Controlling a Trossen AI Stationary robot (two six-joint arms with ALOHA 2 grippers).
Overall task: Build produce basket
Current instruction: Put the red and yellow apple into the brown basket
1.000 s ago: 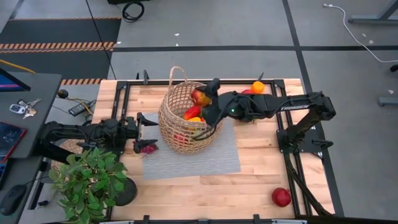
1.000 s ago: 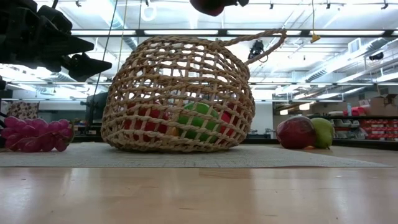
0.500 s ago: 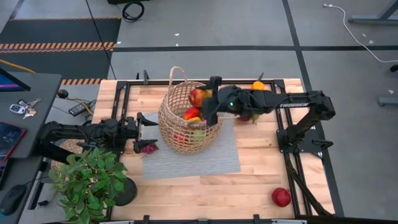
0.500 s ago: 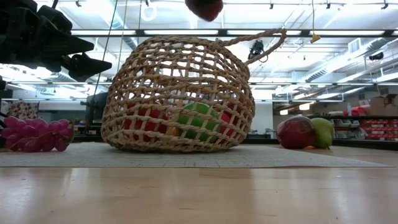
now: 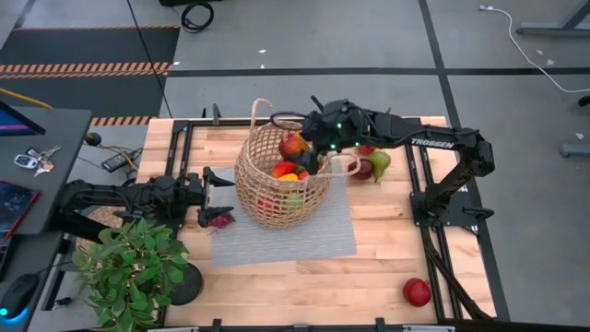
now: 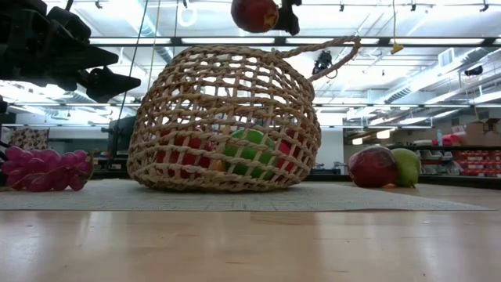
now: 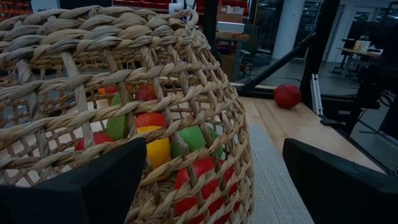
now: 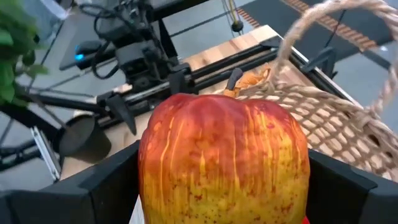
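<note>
The tan woven basket [image 5: 277,180] [image 6: 227,117] stands on a grey mat with several toy fruits and vegetables inside [image 7: 155,146]. Above its mouth hangs a red-and-yellow apple [image 5: 293,145] [image 6: 254,14] [image 8: 224,155], with my right gripper [image 5: 309,148] shut on it. My left gripper [image 5: 210,195] is open and level, just left of the basket wall, its fingers apart from the weave. A bunch of purple grapes [image 5: 219,219] [image 6: 43,168] lies on the table beside its near finger. My right gripper pinches the apple by its two opposite sides [image 8: 152,174] between its two fingers [image 8: 106,186]. The fingers come from the table's right, slanting a little downward. The apple is lifted clear, over the basket's open mouth.
A dark-red apple [image 5: 364,169] [image 6: 372,166] and a green pear [image 5: 379,163] [image 6: 405,166] lie right of the basket. A red apple [image 5: 417,292] sits near the front right corner. A potted plant [image 5: 129,267] stands at the front left. The basket's loop handle [image 8: 323,37] rises near the right gripper.
My right arm has swung toward the table's far edge and its wrist has rolled, the apple staying in its fingers over the basket's mouth and coming a little lower. The dark-red apple and the pear, covered by the arm before, now show.
</note>
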